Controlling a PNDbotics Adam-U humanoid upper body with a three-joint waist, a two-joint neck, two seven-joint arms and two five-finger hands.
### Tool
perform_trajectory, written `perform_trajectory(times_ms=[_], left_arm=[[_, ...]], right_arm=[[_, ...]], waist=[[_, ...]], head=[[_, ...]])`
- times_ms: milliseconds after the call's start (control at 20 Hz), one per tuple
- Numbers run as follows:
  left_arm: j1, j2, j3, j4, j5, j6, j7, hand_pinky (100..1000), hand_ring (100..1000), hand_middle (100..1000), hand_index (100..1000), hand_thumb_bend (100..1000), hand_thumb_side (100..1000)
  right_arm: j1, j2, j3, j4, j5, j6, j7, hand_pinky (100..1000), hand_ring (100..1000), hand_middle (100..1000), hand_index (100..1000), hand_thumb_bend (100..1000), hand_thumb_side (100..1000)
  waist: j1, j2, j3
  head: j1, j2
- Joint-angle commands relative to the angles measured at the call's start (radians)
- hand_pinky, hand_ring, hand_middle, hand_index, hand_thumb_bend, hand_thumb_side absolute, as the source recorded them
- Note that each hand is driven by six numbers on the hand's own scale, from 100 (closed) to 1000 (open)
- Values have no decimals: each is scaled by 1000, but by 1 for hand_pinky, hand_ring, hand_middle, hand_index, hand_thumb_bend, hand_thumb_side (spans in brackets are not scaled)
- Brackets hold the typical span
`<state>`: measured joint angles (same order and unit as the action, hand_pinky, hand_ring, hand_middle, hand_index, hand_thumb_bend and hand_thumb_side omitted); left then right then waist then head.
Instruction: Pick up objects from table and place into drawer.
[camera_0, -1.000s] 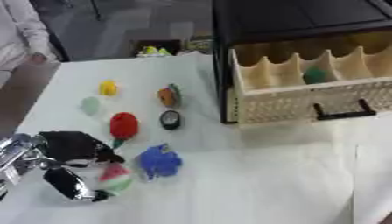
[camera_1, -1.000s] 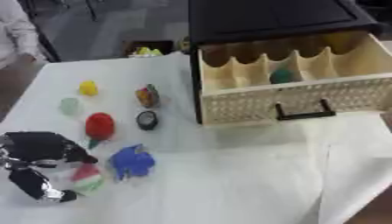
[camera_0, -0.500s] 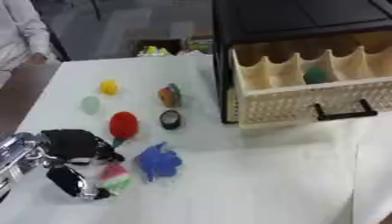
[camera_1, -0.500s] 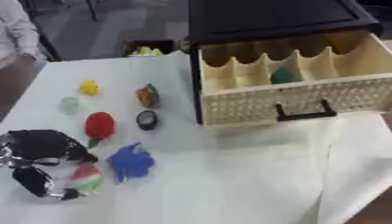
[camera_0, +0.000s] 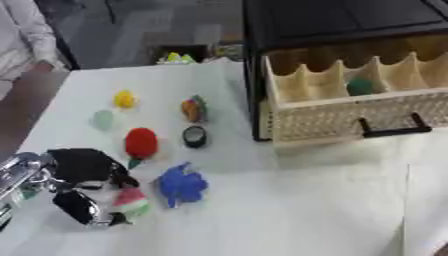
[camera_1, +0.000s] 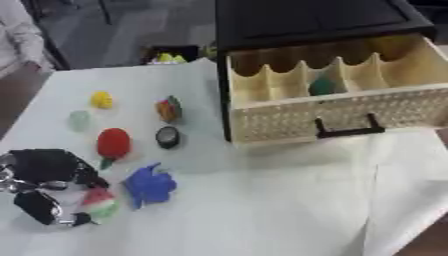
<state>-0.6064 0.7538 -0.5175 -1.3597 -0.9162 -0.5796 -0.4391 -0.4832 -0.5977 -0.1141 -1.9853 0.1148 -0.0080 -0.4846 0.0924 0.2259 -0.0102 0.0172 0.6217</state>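
One small red-and-green watermelon-slice toy (camera_0: 129, 202) near the desk's (camera_0: 289, 210) front left corner sits between the curled fingers of the left robot hand (camera_0: 79, 185), looks light, probably slick plastic, so pinching its flat faces seems safest.
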Motion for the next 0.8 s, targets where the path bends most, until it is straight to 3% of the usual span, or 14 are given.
perform_trajectory(times_ms=[50, 350, 650, 800], left_arm=[[-6, 28, 7, -11, 5, 2, 3, 540, 657, 628, 908, 323, 1000], [-6, 30, 7, -18, 6, 5, 7, 538, 657, 632, 909, 328, 1000], [-7, 27, 2, -32, -12, 2, 43, 491, 627, 615, 848, 371, 960], [-6, 26, -2, -32, -23, -2, 52, 486, 621, 615, 860, 407, 953]], right_arm=[[-8, -12, -11, -15, -8, 3, 0, 325, 537, 553, 811, 234, 662], [-9, -10, -12, -15, -11, 3, 2, 325, 537, 553, 811, 231, 661], [-7, -8, -16, -15, -13, 6, 0, 324, 536, 551, 809, 227, 659], [-7, -6, -18, -15, -14, 7, -1, 325, 536, 551, 808, 225, 658]], waist=[[-3, -14, 3], [-3, -15, 4], [-4, -14, 1], [-4, -14, 0]], head=[[4, -11], [5, -13], [5, -16], [5, -17]])
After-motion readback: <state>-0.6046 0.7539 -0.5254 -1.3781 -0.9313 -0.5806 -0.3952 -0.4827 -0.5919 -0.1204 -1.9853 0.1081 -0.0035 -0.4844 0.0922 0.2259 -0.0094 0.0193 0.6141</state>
